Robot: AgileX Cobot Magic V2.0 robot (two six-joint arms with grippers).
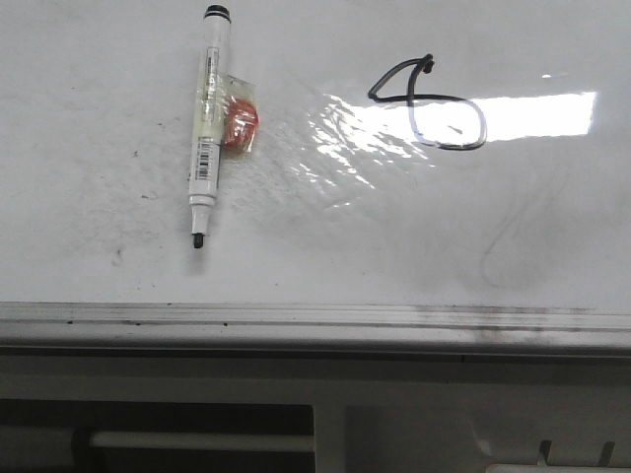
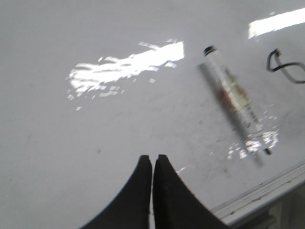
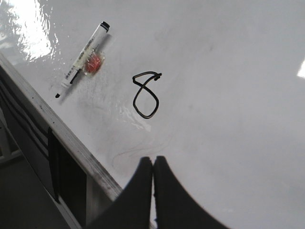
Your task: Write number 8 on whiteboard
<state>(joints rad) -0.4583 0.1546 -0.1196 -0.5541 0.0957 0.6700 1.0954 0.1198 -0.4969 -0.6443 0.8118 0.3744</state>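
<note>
Writing appearing complete: thin dark two-loop number 8 (image 1: 428, 104) sitting on glossy white whiteboard (image 1: 99, 118), white marker (image 1: 204, 126) lying apart, left gripper (image 2: 152, 160) and right gripper (image 3: 153, 161) hovering pressed together, needing only clear retreat.

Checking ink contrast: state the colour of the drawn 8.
Black number 8 on the whiteboard; clearest in the right wrist view.

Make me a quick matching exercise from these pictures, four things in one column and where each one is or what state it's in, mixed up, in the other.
Things:
1. marker
2. number 8
3. left gripper
4. metal rail

States:
A. shut, holding nothing
B. drawn in dark line on the right of the whiteboard
C. runs along the board's near edge
D. lies uncapped on the board, tip toward the rail

Pairs: 1-D, 2-B, 3-A, 4-C
</note>
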